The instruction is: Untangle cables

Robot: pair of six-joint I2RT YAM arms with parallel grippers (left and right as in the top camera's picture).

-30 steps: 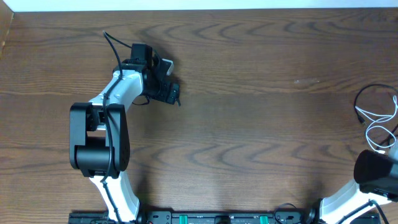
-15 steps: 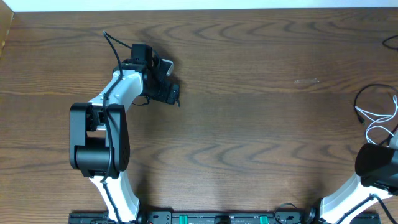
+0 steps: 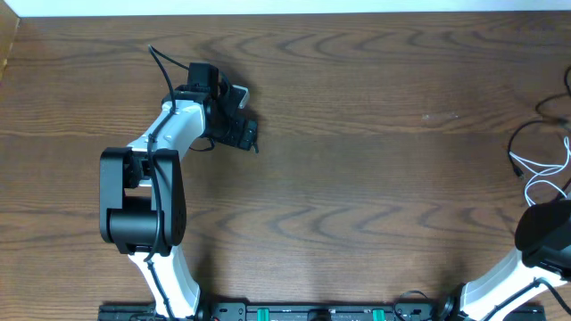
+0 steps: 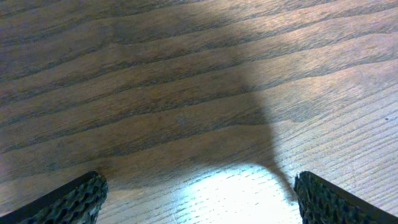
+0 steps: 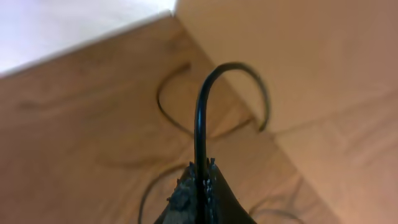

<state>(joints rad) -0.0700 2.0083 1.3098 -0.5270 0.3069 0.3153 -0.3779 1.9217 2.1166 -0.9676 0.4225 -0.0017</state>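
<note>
Black cable (image 5: pixel 199 118) pinched in right gripper (image 5: pixel 198 179)

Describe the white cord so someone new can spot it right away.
In the overhead view, look at the far right edge of the wooden table, just above the right arm. A few thin cords lie looped there; the white cord is the only pale one, its neighbours being black cords.
</note>
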